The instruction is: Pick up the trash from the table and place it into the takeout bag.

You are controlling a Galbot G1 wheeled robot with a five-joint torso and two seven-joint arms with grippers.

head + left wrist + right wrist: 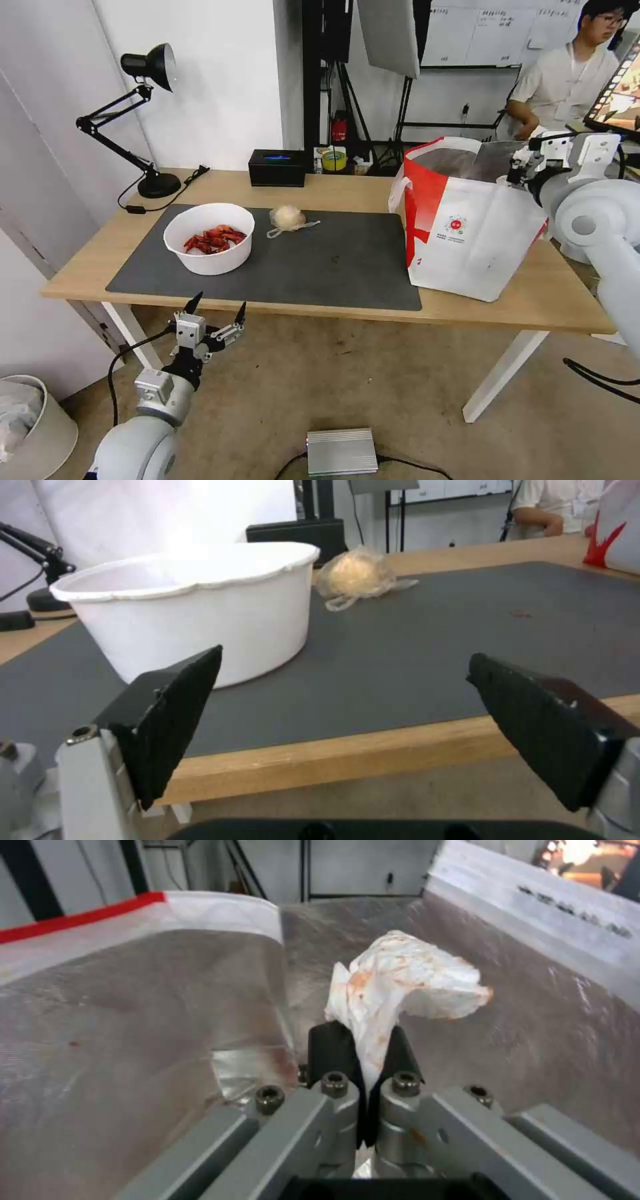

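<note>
Over the open, foil-lined white takeout bag (467, 233) at the bench's (347, 190) right end, right hand (365, 1047) is pinching a stained white tissue wad (407, 982). Left hand (218, 310) is held open just above and in front of the near edge, short of the white round bowl (209, 238).

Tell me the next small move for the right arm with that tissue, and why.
Probably open the right gripper and let go. It is shut on the stained white tissue wad, which hangs over the foil-lined mouth of the takeout bag, so a release should drop it inside. The left gripper waits open just above and in front of the table edge.
</note>
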